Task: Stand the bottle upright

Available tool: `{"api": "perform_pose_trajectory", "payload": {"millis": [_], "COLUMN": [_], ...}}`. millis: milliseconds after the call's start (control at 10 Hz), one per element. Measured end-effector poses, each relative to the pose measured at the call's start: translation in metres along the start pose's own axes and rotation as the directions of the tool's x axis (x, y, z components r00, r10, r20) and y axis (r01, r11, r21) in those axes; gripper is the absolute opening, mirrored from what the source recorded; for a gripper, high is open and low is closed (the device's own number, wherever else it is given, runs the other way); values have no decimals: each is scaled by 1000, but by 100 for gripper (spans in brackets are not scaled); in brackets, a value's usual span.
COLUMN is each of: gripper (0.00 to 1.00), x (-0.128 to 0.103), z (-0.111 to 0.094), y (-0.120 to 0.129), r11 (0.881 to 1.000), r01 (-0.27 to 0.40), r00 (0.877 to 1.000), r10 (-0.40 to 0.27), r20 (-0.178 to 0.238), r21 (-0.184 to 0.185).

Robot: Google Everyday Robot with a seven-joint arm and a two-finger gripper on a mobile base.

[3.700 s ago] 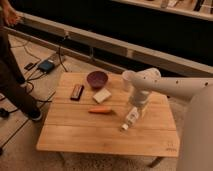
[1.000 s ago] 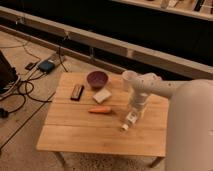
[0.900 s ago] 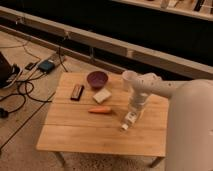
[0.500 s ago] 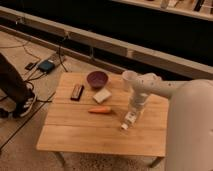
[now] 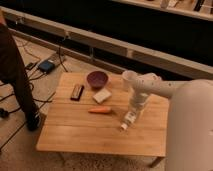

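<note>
The bottle (image 5: 128, 120) is small, slim and white, and lies on the wooden table (image 5: 90, 137) right of the middle, with its cap end pointing toward the front left. My gripper (image 5: 134, 111) reaches straight down from the white arm (image 5: 150, 87) onto the bottle's far end. It is shut on the bottle, which still rests on the table top.
A maroon bowl (image 5: 97, 78), a flat white block (image 5: 102, 95), an orange carrot-like thing (image 5: 100, 110) and a dark remote (image 5: 77, 91) lie on the table's left half. A white paper cup (image 5: 128, 78) stands behind the arm. A person's leg (image 5: 15, 75) stands left of the table, among cables on the floor.
The gripper has closed on the bottle while the arm moved down and slightly sideways. A person's leg is still at the left of the table.
</note>
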Motion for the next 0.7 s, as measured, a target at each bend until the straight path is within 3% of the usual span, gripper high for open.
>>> {"api": "perform_pose_trajectory", "payload": {"millis": [200, 400, 600, 700], "gripper": [0, 0, 0, 0], "x": [18, 37, 54, 59], "z": [-17, -39, -58, -67], "y": [4, 8, 11, 14], "r11": [1000, 999, 997, 996], "r01": [-19, -51, -81, -93], "r00": [997, 984, 951, 924], "r10": [19, 50, 81, 92], "r20": [-74, -173, -300, -371], "r21": [-1, -3, 10, 14]}}
